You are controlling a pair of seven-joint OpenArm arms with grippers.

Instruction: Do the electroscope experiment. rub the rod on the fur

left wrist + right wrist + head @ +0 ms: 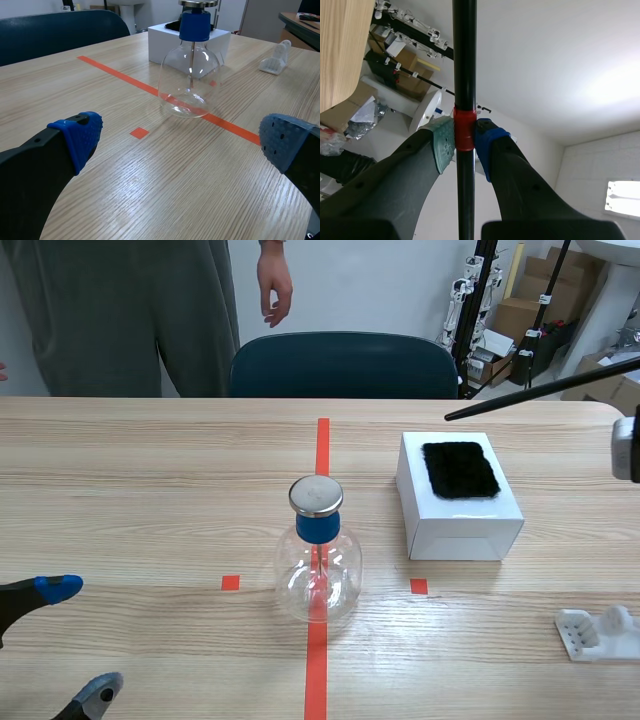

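A black rod (540,388) slants in from the right, high over the table, its tip above the white box (460,520). My right gripper (465,142) is shut on the rod (464,60) at its red band. A black fur patch (460,469) lies on top of the box. The glass flask electroscope (318,555) with a blue collar and metal cap stands on the orange centre line. Low at the table's left, my left gripper (70,640) stands open with nothing in it. Ahead of that gripper (180,137) is the flask (190,80).
A white plastic stand (600,632) lies near the right front edge. A person stands behind the table at the far left, one hand (274,285) hanging. A dark blue chair (345,365) is at the far edge. Boxes and tripods crowd the back right.
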